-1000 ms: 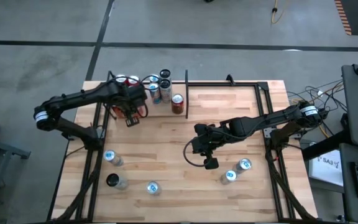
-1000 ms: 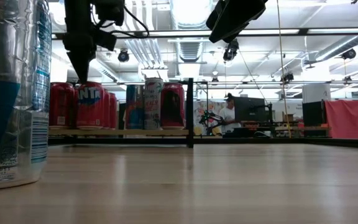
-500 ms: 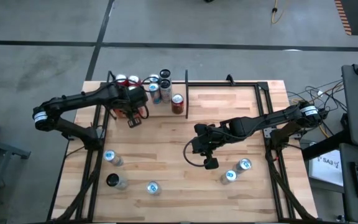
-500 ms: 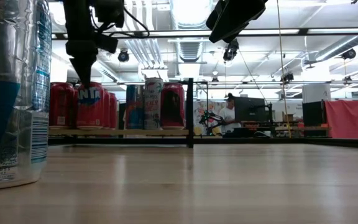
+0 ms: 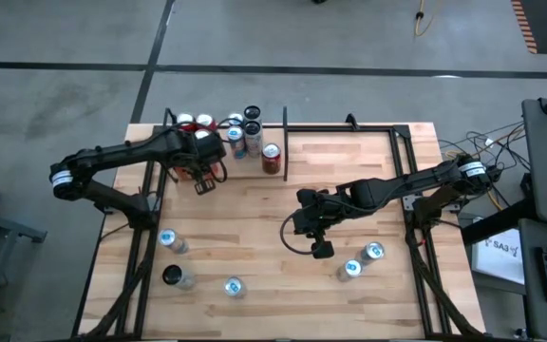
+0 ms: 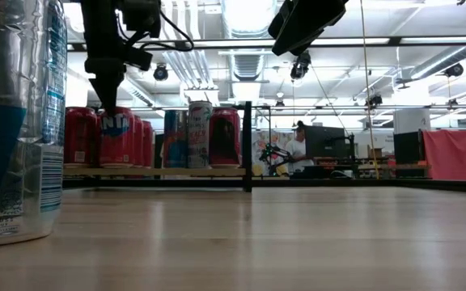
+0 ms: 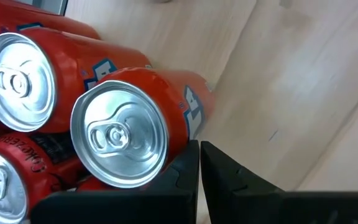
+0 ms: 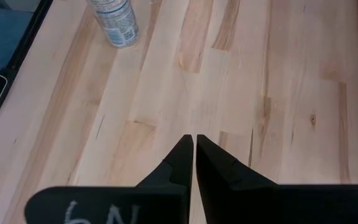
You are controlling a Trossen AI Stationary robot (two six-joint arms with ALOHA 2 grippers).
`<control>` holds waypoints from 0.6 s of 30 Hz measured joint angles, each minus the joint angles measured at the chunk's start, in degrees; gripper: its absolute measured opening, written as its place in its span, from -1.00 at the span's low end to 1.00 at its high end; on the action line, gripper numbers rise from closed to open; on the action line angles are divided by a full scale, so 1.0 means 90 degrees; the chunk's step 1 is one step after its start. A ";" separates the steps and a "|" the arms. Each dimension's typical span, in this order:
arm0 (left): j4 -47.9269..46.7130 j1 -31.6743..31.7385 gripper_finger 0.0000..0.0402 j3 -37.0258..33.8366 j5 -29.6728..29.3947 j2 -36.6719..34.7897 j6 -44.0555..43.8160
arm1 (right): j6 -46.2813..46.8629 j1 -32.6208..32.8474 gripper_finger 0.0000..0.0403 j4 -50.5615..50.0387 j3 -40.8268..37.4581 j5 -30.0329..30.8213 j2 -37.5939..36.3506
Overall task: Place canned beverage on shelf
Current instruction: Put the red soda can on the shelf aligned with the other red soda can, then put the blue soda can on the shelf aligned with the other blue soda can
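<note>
My left gripper (image 7: 199, 149) has shifted a little, well above the table; its fingers are shut tight on nothing, just beside a red can (image 7: 135, 121) standing upright on the shelf (image 5: 180, 175). My right gripper (image 8: 194, 144) hangs shut and empty over mid-table. The loose cans (image 5: 361, 260) stand closest to it.

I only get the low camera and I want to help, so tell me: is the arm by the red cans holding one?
Observer: No. The left end effector is shut and empty, its tips beside a red can.
Operator: And the other arm?
Observer: The right end effector is shut, holding nothing, above bare table.
Operator: Any cans waiting?
Observer: Five stand loose near the front: a left trio and a right pair.
</note>
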 joint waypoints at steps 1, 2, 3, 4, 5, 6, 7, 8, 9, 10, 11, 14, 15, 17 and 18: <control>0.0001 -0.0001 -1.00 0.0000 0.0005 -0.0030 -0.0036 | 0.0041 0.0001 -0.96 -0.0002 -0.0001 -0.0005 -0.0003; 0.0001 -0.0002 -1.00 0.0000 0.0036 -0.0067 -0.0056 | 0.0113 0.0002 -0.96 -0.0015 -0.0001 -0.0007 -0.0016; 0.0001 -0.0012 -1.00 0.0000 0.0110 -0.0117 -0.0092 | 0.0223 0.0002 -0.96 -0.0037 -0.0001 -0.0008 -0.0036; 0.0010 -0.0026 -1.00 0.0000 0.0210 -0.0169 -0.0133 | 0.0356 0.0002 -0.96 -0.0064 0.0005 -0.0008 -0.0064; 0.0029 -0.0052 -1.00 0.0000 0.0289 -0.0242 -0.0180 | 0.0504 0.0002 -0.96 -0.0162 0.0051 -0.0011 -0.0089; 0.0083 -0.0099 -1.00 0.0000 0.0374 -0.0323 -0.0220 | 0.0692 0.0002 -0.96 -0.0273 0.0124 -0.0009 -0.0108; 0.0190 -0.0175 -1.00 0.0000 0.0436 -0.0416 -0.0270 | 0.0904 0.0002 -0.96 -0.0398 0.0219 -0.0008 -0.0122; 0.0328 -0.0252 -1.00 0.0000 0.0467 -0.0531 -0.0311 | 0.1100 0.0000 -0.96 -0.0534 0.0324 -0.0003 -0.0129; 0.0504 -0.0357 -1.00 0.0000 0.0496 -0.0664 -0.0351 | 0.1288 0.0001 -0.96 -0.0644 0.0429 -0.0005 -0.0130; 0.0724 -0.0483 -1.00 0.0000 0.0498 -0.0795 -0.0372 | 0.1470 0.0000 -0.96 -0.0726 0.0536 -0.0008 -0.0131; 0.0998 -0.0643 -1.00 -0.0013 0.0497 -0.0933 -0.0392 | 0.1617 0.0002 -0.96 -0.0794 0.0626 -0.0008 -0.0129; 0.2006 -0.1240 -1.00 -0.0116 0.0503 -0.1358 -0.0431 | 0.2029 0.0004 -0.96 -0.1081 0.0914 -0.0008 -0.0113; 0.2394 -0.1472 -1.00 -0.0187 0.0500 -0.1490 -0.0428 | 0.2173 0.0004 -0.96 -0.1226 0.1010 -0.0010 -0.0097; 0.3141 -0.1917 -1.00 -0.0358 0.0489 -0.1724 -0.0349 | 0.2481 0.0005 -0.96 -0.1541 0.1164 -0.0011 -0.0042; 0.3503 -0.2159 -1.00 -0.0454 0.0451 -0.1826 -0.0274 | 0.2654 0.0021 -0.96 -0.1642 0.1200 -0.0010 -0.0032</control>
